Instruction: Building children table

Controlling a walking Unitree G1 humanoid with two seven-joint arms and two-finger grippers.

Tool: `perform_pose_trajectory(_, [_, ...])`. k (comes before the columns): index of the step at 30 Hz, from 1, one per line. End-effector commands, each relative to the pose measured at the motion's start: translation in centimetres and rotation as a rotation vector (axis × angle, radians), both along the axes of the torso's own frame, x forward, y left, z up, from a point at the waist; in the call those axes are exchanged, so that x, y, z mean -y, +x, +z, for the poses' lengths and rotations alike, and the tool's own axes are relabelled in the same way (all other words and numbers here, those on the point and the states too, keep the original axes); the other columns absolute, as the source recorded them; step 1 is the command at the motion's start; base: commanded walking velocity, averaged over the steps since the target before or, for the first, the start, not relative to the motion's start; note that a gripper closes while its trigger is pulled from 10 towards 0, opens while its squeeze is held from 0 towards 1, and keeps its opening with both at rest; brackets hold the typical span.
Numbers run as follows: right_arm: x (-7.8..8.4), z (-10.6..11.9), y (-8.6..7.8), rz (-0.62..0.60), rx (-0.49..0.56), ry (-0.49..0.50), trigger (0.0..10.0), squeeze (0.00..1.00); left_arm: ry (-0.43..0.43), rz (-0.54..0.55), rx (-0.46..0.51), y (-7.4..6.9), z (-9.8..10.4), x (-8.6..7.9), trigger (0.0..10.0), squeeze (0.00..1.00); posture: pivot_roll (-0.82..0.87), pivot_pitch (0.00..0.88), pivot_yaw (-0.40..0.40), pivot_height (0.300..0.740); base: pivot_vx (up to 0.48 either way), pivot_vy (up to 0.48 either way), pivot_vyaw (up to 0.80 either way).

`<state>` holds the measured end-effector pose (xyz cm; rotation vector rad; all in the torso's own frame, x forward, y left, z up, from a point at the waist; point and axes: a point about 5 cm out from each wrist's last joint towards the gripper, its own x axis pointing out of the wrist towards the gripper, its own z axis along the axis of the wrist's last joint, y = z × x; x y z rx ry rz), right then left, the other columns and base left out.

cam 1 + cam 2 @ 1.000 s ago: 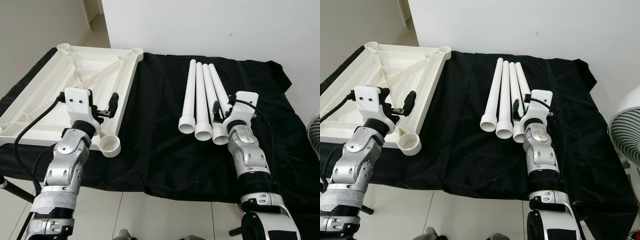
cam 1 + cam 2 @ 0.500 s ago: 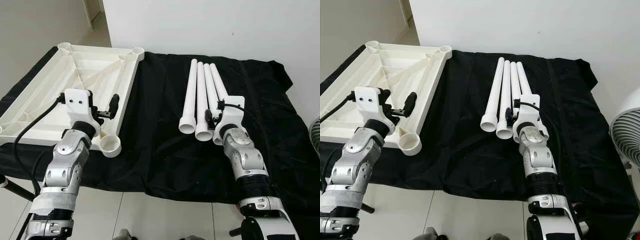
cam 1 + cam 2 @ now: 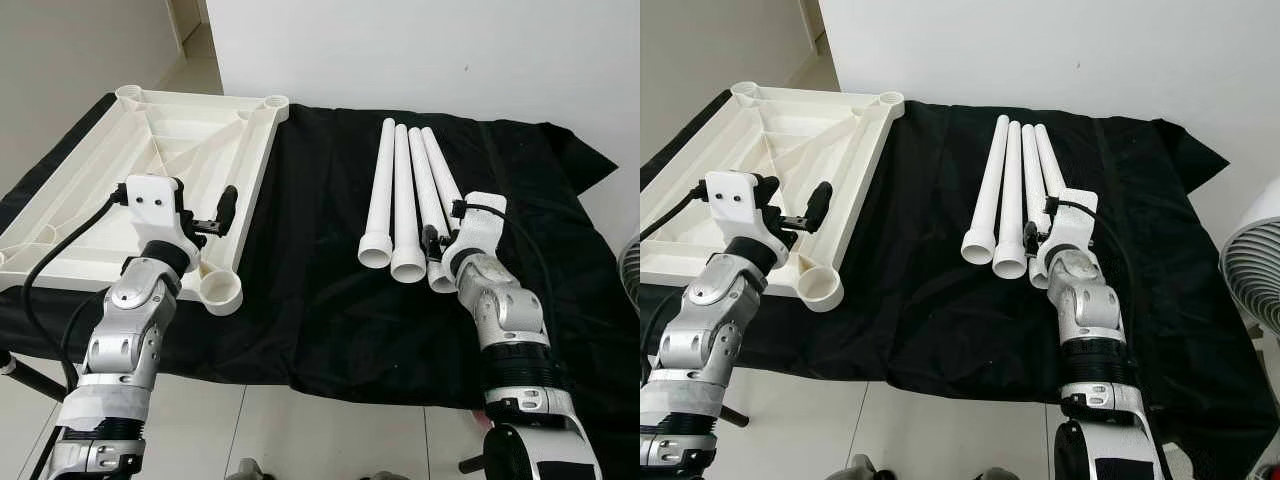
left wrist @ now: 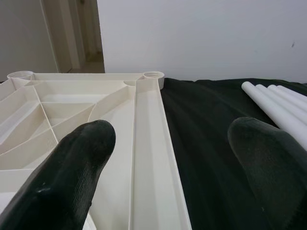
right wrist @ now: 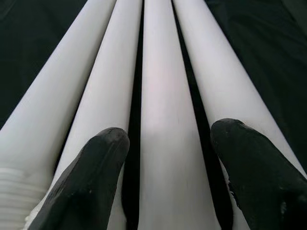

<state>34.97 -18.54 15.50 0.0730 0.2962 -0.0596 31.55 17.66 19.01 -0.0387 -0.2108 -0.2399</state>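
A white plastic tabletop [image 3: 150, 150] lies upside down on the left of the black cloth, with a round leg socket [image 3: 220, 293] at its near right corner. Several white tube legs [image 3: 400, 190] lie side by side at mid right, their wider ends toward me. My left gripper [image 3: 215, 213] hovers open over the tabletop's right rim [image 4: 148, 143], just behind that socket. My right gripper [image 3: 438, 238] is open at the near ends of the legs. In the right wrist view its two fingers [image 5: 96, 163] straddle one inner leg [image 5: 163, 110] and rest above its neighbours.
The black cloth [image 3: 310, 270] covers the whole work surface, its front edge hanging above the tiled floor [image 3: 300, 430]. A white fan [image 3: 1252, 262] stands at the far right. A white wall runs behind, with a doorway at the back left [image 4: 72, 33].
My right wrist swung left over the leg ends, then back slightly to the right, settling with its fingers around an inner leg. The left arm has stayed put.
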Motion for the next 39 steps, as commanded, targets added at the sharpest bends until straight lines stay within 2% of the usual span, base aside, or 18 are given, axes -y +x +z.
perform_pose_trajectory(1, [-0.2, -2.0, -0.5, 0.021, -0.108, 0.024, 10.0, 0.00, 0.004, -0.033, -0.004, -0.2, 0.0, -0.1, 10.0, 0.00, -0.08, 0.034, 0.056, 0.740, 0.000, 0.000, 0.00])
perform_pose_trajectory(3, [-0.3, -2.1, -0.5, 0.051, -0.133, 0.021, 10.0, 0.00, 0.001, -0.030, -0.005, -0.2, 0.0, -0.1, 10.0, 0.00, -0.08, 0.030, 0.055, 0.740, 0.000, 0.000, 0.00])
perform_pose_trajectory(5, [-0.2, -2.3, -0.5, 0.096, -0.201, 0.035, 10.0, 0.00, 0.000, -0.029, -0.004, -0.2, 0.0, -0.1, 10.0, 0.00, -0.09, 0.026, 0.054, 0.740, 0.000, 0.000, 0.00])
perform_pose_trajectory(10, [0.3, -2.2, -0.3, 0.119, -0.267, 0.050, 10.0, 0.00, -0.004, -0.032, -0.003, -0.2, 0.1, 0.1, 10.0, 0.00, -0.09, 0.025, 0.051, 0.740, 0.000, 0.000, 0.00])
perform_pose_trajectory(15, [0.7, -1.7, -0.1, 0.122, -0.314, 0.057, 10.0, 0.00, -0.007, -0.036, -0.003, -0.2, 0.1, 0.2, 10.0, 0.00, -0.10, 0.026, 0.050, 0.740, 0.000, 0.000, 0.00])
perform_pose_trajectory(17, [1.0, -1.8, -0.1, 0.117, -0.384, 0.118, 10.0, 0.00, -0.007, -0.034, -0.003, -0.2, 0.1, 0.1, 10.0, 0.00, -0.10, 0.032, 0.045, 0.740, 0.000, 0.000, 0.00])
perform_pose_trajectory(19, [1.0, -1.8, -0.1, 0.117, -0.384, 0.118, 10.0, 0.00, -0.007, -0.034, -0.003, -0.2, 0.1, 0.1, 10.0, 0.00, -0.10, 0.032, 0.045, 0.740, 0.000, 0.000, 0.00])
perform_pose_trajectory(22, [1.2, -1.8, -0.1, 0.111, -0.486, 0.172, 10.0, 0.00, -0.007, -0.031, -0.002, -0.1, 0.3, -0.1, 10.0, 0.00, -0.11, 0.044, 0.047, 0.740, 0.000, 0.000, 0.00])
perform_pose_trajectory(23, [1.2, -1.8, -0.1, 0.111, -0.486, 0.172, 10.0, 0.00, -0.007, -0.031, -0.002, -0.1, 0.3, -0.1, 10.0, 0.00, -0.11, 0.044, 0.047, 0.740, 0.000, 0.000, 0.00])
perform_pose_trajectory(27, [1.5, -1.4, 0.0, 0.121, -0.599, 0.175, 10.0, 0.00, -0.007, -0.028, -0.002, 0.1, 0.5, -0.3, 10.0, 0.00, -0.12, 0.058, 0.051, 0.740, 0.000, 0.000, 0.00])
perform_pose_trajectory(32, [1.4, -1.5, 0.1, 0.128, -0.648, 0.181, 10.0, 0.00, -0.007, -0.029, -0.001, 0.2, 0.6, -0.3, 10.0, 0.00, -0.12, 0.063, 0.053, 0.740, 0.000, 0.000, 0.00])
perform_pose_trajectory(33, [1.2, -1.6, 0.1, 0.134, -0.658, 0.178, 4.3, 0.00, -0.008, -0.030, 0.000, 0.3, 0.7, -0.3, 10.0, 0.00, -0.12, 0.067, 0.052, 0.740, 0.000, 0.000, 0.00])
perform_pose_trajectory(34, [1.2, -1.6, 0.1, 0.134, -0.658, 0.178, 4.3, 0.00, -0.008, -0.030, 0.000, 0.3, 0.7, -0.3, 10.0, 0.00, -0.12, 0.067, 0.052, 0.740, 0.000, 0.000, 0.00])
perform_pose_trajectory(35, [1.0, -1.6, 0.2, 0.146, -0.652, 0.167, 0.0, 0.00, -0.009, -0.030, 0.001, 0.4, 0.8, -0.4, 10.0, 0.00, -0.12, 0.067, 0.052, 0.740, 0.000, 0.000, 0.00])
perform_pose_trajectory(39, [0.7, -1.0, 0.6, 0.173, -0.605, 0.156, 0.0, 0.00, -0.010, -0.032, 0.003, 0.5, 1.1, -0.6, 10.0, 0.00, -0.11, 0.067, 0.047, 0.740, 0.000, 0.000, 0.00])
